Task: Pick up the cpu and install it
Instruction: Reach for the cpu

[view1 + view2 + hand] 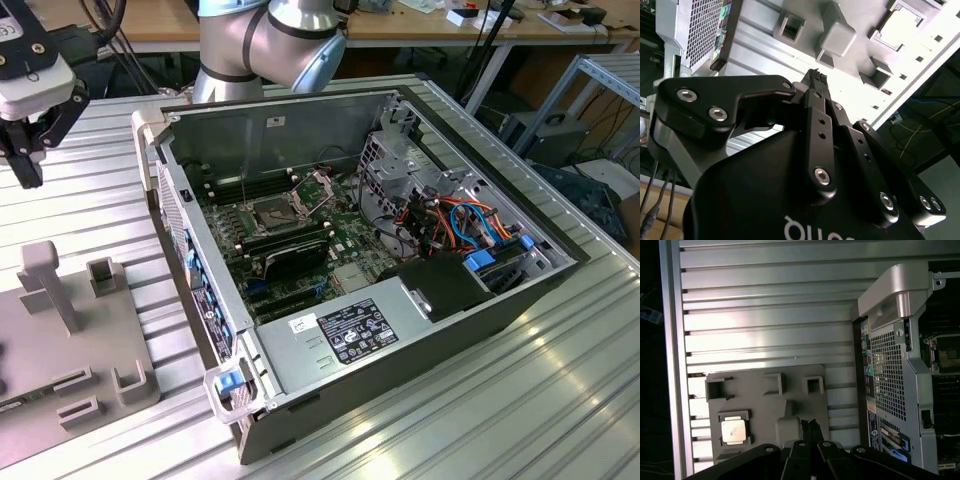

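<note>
The cpu (734, 430) is a small silver square chip lying flat in a recess of the grey holder plate (765, 407). In the second wrist view the cpu (898, 25) is a bright square in the same holder plate (850, 60). My gripper (809, 424) hangs above the plate, over the raised block beside the chip, with its black fingers pressed together and nothing between them. In the exterior view my gripper (28, 178) is high at the exterior view's left, above the holder plate (90, 350). The dark socket (273, 210) on the motherboard has its metal frame (318, 190) swung open.
An open computer case (300, 130) lies on the ribbed aluminium table (500, 420), to the exterior view's right of the holder plate. Inside are memory sticks (290, 250), a power supply (350, 330) and coloured cables (470, 225). A grey post (50, 285) rises from the plate.
</note>
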`<act>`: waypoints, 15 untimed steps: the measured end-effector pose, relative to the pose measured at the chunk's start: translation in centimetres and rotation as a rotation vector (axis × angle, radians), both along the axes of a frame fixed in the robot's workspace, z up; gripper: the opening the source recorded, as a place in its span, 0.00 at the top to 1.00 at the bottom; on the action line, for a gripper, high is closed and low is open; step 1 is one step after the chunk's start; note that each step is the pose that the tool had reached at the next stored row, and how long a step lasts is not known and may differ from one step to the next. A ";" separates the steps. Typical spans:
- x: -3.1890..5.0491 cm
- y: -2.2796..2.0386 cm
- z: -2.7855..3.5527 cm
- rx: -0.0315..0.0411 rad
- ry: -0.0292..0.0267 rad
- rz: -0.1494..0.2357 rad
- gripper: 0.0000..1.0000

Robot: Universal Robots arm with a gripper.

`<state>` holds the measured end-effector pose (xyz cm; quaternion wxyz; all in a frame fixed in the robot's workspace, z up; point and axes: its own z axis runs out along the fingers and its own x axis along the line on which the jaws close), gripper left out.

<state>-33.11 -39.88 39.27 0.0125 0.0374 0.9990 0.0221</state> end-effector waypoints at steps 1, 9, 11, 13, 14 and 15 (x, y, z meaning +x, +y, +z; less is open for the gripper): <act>-0.08 0.00 0.00 0.0000 0.0000 0.000 0.89; -0.65 0.00 0.00 0.0000 0.0000 0.000 0.89; -0.77 0.00 0.00 0.0000 0.0000 0.000 0.89; -0.83 0.00 0.00 0.0000 0.0000 0.000 0.89; -0.87 0.00 0.00 0.0000 0.0000 0.000 0.89; -0.89 0.00 0.00 0.0000 0.0000 0.000 0.89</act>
